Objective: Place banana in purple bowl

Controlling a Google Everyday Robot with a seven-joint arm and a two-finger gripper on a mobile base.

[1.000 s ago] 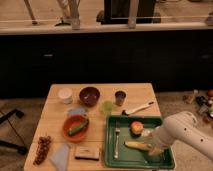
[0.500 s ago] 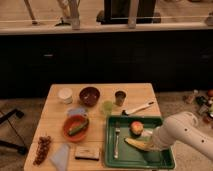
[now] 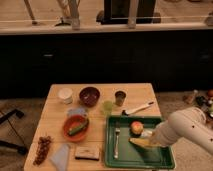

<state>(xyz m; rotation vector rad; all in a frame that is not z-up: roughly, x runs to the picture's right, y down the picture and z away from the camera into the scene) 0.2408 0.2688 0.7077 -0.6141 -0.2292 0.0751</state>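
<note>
Camera view: the gripper (image 3: 151, 141) hangs over the 3 o'clock side of the flat, raised-rim green tray (image 3: 135, 157), at the end of the banana (image 3: 138, 143). Whether it grips cannot be told. The pale, tapered banana lies in that tray, at 5 o'clock on the wooden table (image 3: 145, 92). The round, deep purple bowl (image 3: 90, 95) stands toward 11 o'clock, well apart. Bare wood runs along the table's 12 o'clock edge.
</note>
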